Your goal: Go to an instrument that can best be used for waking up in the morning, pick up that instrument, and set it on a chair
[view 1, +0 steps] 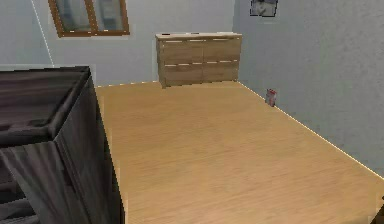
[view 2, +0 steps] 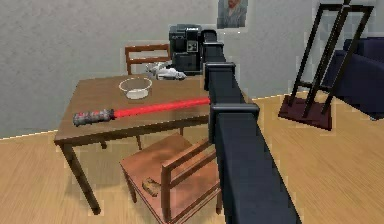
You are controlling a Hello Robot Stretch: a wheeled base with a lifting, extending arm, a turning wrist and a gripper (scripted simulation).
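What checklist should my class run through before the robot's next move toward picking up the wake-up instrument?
1. Instrument identified: cannot tell. The pale thing at the table's far side is the robot's own gripper.
2. Arm over the table: ok. The arm extends across its right end.
3. End effector load: cannot tell. Things on the table lie at or behind it.
4. Chair for the drop-off: ok. A wooden chair stands at the table's near side.
5. Red lightsaber clear of the arm: cannot tell. It lies along the tabletop up to the arm.
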